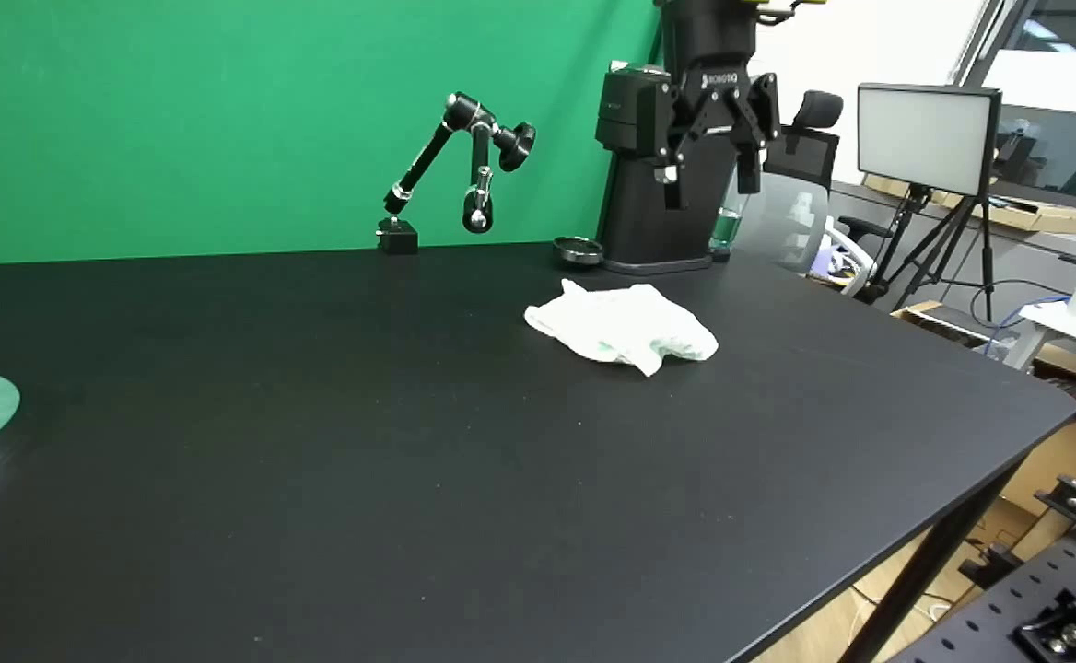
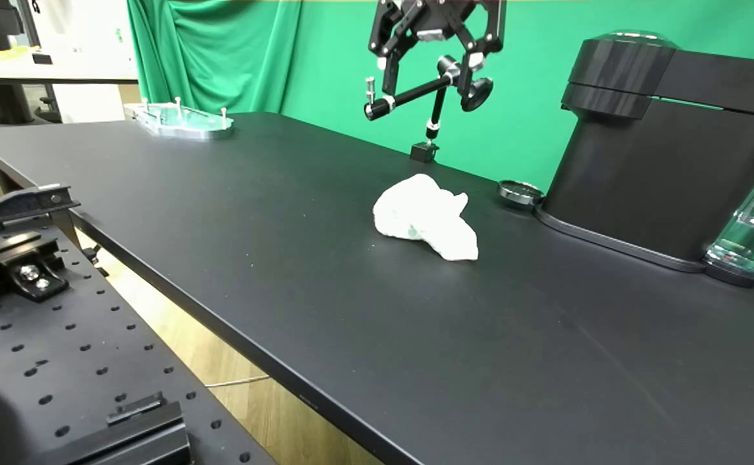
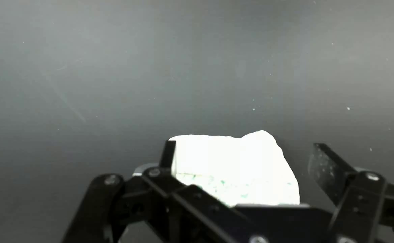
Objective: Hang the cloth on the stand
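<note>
A crumpled white cloth with faint green marks lies on the black table in both exterior views (image 1: 625, 322) (image 2: 423, 210). It also shows in the wrist view (image 3: 230, 158), overexposed. A black jointed arm on a small block base, which looks like the stand, rises at the back of the table in both exterior views (image 1: 425, 163) (image 2: 416, 94). My gripper (image 1: 711, 189) is open and empty, fingers pointing down, well above the table. It also shows at the top of an exterior view (image 2: 430, 90). In the wrist view, the open fingers (image 3: 245, 148) frame the cloth without touching it.
A tall black machine with a clear water tank (image 1: 653, 203) (image 2: 648, 168) stands behind the cloth. A small round metal-rimmed dish (image 1: 578, 251) (image 2: 520, 192) sits beside it. A clear tray with pegs (image 2: 180, 126) lies at the table's far end. A perforated metal plate (image 2: 93, 349) adjoins the table edge.
</note>
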Robot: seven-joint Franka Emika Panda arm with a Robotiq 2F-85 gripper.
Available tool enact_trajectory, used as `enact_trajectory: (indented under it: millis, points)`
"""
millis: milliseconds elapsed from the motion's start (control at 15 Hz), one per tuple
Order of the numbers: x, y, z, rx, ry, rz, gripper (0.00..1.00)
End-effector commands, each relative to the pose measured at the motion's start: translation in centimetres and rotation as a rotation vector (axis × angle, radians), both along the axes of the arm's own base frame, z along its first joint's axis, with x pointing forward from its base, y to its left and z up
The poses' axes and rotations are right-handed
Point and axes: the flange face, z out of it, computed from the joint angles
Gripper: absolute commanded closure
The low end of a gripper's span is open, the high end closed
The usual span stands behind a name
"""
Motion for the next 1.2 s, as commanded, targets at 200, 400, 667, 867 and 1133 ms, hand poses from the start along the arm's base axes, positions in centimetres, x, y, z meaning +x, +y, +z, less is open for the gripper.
enact_trajectory:
  millis: [200, 400, 667, 867, 1133]
  points:
    - [1.2, -1.1, -3.5, 0.029, 0.074, 0.087, 0.0]
    - [1.3, 0.1, -3.4, 0.019, -0.041, 0.105, 0.0]
    - [1.6, 1.4, -4.7, 0.035, -0.172, 0.129, 0.0]
    - [1.1, 1.6, -6.0, 0.032, -0.197, 0.128, 0.0]
    - [0.4, 0.8, -6.9, 0.009, -0.19, 0.102, 0.0]
